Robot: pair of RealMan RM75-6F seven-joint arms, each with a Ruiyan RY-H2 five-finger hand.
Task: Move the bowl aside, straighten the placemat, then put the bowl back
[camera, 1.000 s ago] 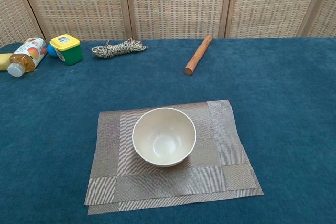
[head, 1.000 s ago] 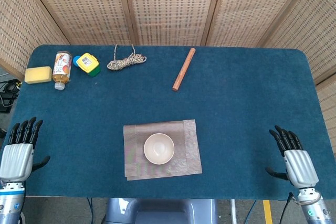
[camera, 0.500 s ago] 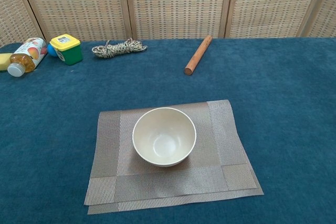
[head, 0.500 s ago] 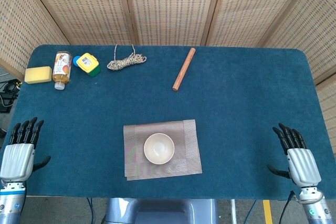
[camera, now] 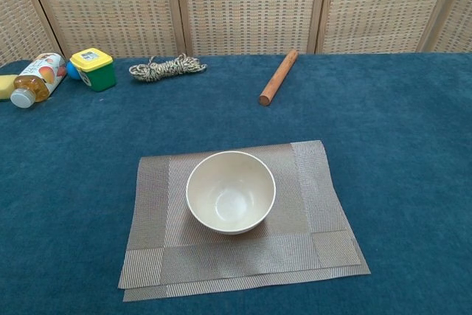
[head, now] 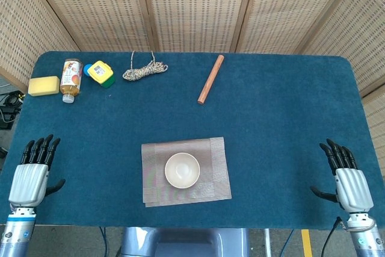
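— Where are your hands?

— My left hand [head: 29, 182] hangs at the near left corner of the surface [head: 283, 118], palm down, fingers apart and pointing away from me, holding nothing. My right hand [head: 347, 185] mirrors it at the near right corner — also released, fingers spread, nothing in it. Both show only from the head view.

— And what lies between them?

— The placemat [head: 218, 173], near the front edge and about midway between my hands, well apart from each. It sits slightly askew, and in the chest view a second layer peeks out along its near edge, so it looks folded or doubled there. The bowl [head: 182, 170] stands upright on it, a little left of the mat's middle, cream-coloured and empty.

— Further out?

— Along the far side: a wooden rod [head: 210, 79] lying at an angle, right of centre; a coil of rope [head: 144, 71] to its left; then a yellow-lidded box [head: 100, 73], with a blue piece just behind it; a bottle [head: 71, 79] on its side; and a yellow sponge [head: 44, 85] at the far left edge. A woven screen [head: 192, 7] stands behind the surface.
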